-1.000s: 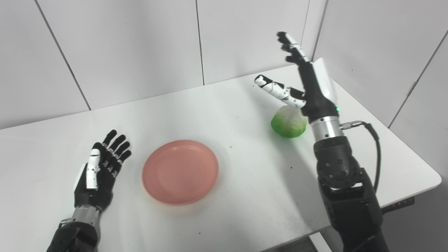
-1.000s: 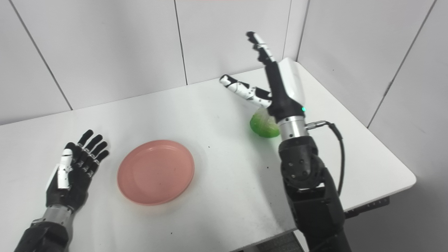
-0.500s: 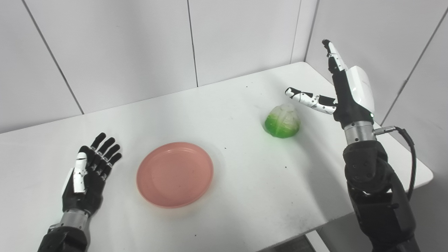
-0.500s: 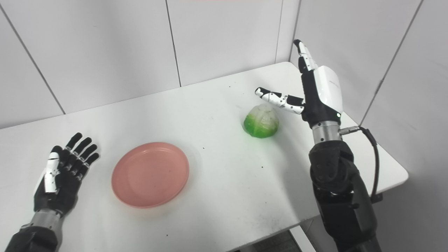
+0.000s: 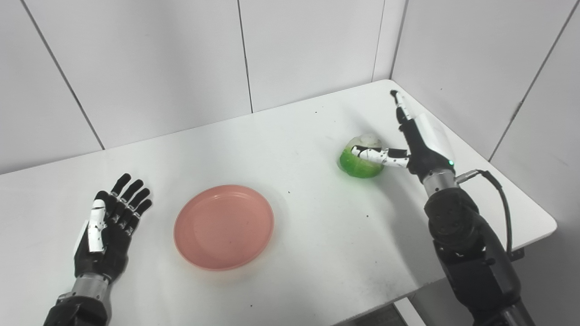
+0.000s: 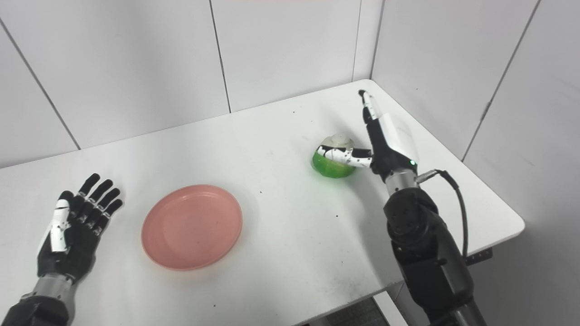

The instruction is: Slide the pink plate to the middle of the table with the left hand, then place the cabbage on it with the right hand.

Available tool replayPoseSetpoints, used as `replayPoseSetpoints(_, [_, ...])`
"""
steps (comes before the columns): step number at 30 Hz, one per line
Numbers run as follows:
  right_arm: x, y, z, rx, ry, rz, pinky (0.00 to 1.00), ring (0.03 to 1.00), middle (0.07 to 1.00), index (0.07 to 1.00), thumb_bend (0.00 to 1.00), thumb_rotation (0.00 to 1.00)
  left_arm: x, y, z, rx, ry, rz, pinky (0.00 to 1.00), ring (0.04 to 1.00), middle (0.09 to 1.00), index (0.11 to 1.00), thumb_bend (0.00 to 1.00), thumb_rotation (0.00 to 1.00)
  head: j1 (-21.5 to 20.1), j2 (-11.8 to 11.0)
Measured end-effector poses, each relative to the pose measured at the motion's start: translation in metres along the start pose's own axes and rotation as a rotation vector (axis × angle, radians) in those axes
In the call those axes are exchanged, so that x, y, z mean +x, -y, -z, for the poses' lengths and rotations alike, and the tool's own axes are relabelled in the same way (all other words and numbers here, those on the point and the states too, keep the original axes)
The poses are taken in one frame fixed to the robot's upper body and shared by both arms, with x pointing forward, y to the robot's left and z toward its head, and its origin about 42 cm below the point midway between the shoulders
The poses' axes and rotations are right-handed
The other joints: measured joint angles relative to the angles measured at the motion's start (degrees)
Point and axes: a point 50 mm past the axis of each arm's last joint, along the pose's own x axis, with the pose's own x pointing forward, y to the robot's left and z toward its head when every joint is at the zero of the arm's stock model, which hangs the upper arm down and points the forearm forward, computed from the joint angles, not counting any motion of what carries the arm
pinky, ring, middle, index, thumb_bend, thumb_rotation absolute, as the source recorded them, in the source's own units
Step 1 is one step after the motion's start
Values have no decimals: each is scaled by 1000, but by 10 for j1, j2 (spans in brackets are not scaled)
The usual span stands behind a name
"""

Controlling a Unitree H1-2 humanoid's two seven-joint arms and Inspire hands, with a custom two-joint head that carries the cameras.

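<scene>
**Right hand closing in on the cabbage, plate waiting**

At your far left, the left hand (image 5: 106,235) lies palm up on the table (image 5: 294,253) with its fingers spread, holding nothing, well apart from the work. At its 3 o'clock sits the pink plate (image 5: 224,226), bare and already close to the table's middle, so you can judge the sliding step done. The step in hand is the pick. Across at the plate's 2 o'clock, the cabbage (image 5: 360,160) rests on the table near the back right corner. The right hand (image 5: 414,142) stands just at the cabbage's 3 o'clock, fingers straight and apart, thumb reaching over the cabbage's near side; whether the thumb touches it you cannot tell. Nothing is gripped yet. Next you need to curl the fingers round the far side, squeeze gently since it looks round and prone to roll, lift, and carry it toward 8 o'clock onto the plate.
</scene>
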Motion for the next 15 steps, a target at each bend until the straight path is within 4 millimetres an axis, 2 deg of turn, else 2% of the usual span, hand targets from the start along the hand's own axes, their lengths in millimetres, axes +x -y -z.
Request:
replayPoseSetpoints(6, [9,-8,8,-31,-38,-61,834,958,1000,1000,1000,526,-3,-3,-2,3,1,-1,885,877,886,881,451,1000,0,5])
replayPoseSetpoints(15, [19,1,17,-61,-52,-116,874,981,1000,1000,1000,448,-9,-8,-3,0,-1,4,879,873,883,878,454,1000,0,13])
